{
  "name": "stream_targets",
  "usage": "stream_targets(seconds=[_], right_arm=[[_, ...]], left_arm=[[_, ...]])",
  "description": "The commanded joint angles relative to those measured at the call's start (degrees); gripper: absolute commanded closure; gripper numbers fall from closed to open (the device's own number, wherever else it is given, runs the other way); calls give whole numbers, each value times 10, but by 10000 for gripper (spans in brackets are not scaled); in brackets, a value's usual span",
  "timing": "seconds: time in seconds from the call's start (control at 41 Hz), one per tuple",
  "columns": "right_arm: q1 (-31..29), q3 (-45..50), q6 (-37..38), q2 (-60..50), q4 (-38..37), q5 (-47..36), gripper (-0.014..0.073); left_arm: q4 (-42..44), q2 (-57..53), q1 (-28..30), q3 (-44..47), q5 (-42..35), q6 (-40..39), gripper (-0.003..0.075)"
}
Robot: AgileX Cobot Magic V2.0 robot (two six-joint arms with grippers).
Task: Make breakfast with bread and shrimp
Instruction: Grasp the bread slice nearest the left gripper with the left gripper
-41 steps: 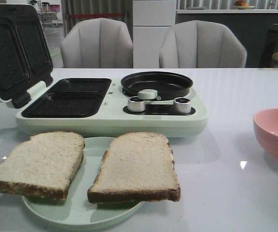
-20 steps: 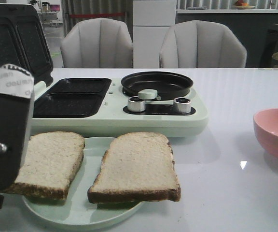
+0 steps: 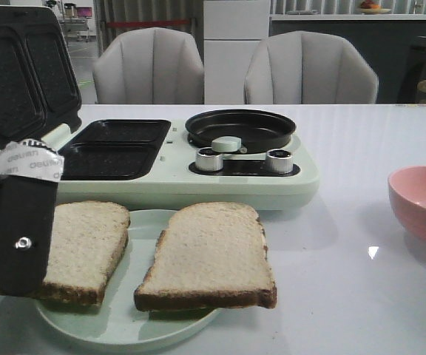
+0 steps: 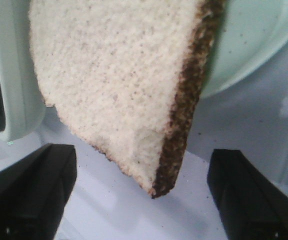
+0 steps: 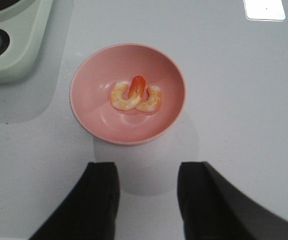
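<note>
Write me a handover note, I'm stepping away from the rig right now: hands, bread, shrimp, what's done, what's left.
Left hand: open, over the left bread slice, not gripping.
Right hand: open, empty, near the pink bowl.
Both slices, incl. the right slice, lie on the plate.
Shrimp in the bowl.
Sandwich maker open, plates and pan bare.
Done: nothing loaded.
Left: everything.

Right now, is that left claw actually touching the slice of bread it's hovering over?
Apart. The left wrist view shows the left gripper open, its fingers flanking the bread corner with bare table between.
</note>
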Motion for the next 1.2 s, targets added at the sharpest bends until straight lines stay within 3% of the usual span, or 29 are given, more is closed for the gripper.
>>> stream_targets(seconds=[0.0, 0.122, 0.195, 0.464, 0.683, 0.928, 1.172], right_arm=[[-4, -16, -1, 2, -7, -39, 183], [-4, -16, -1, 2, -7, -39, 183], [-4, -16, -1, 2, -7, -39, 183], [-4, -16, -1, 2, -7, -39, 183], [-4, -16, -1, 2, -7, -39, 183], [-4, -16, -1, 2, -7, -39, 183], [-4, -16, -1, 2, -7, -39, 183]], left_arm=[[40, 0, 8, -10, 9, -11, 139], [59, 17, 8, -10, 13, -11, 142], [67, 23, 8, -12, 14, -15, 181], [68, 24, 6, -12, 27, -36, 470], [30, 23, -28, -12, 40, -39, 625], [-2, -20, -87, -12, 131, -39, 621], [13, -140, -132, -22, 221, -39, 621]])
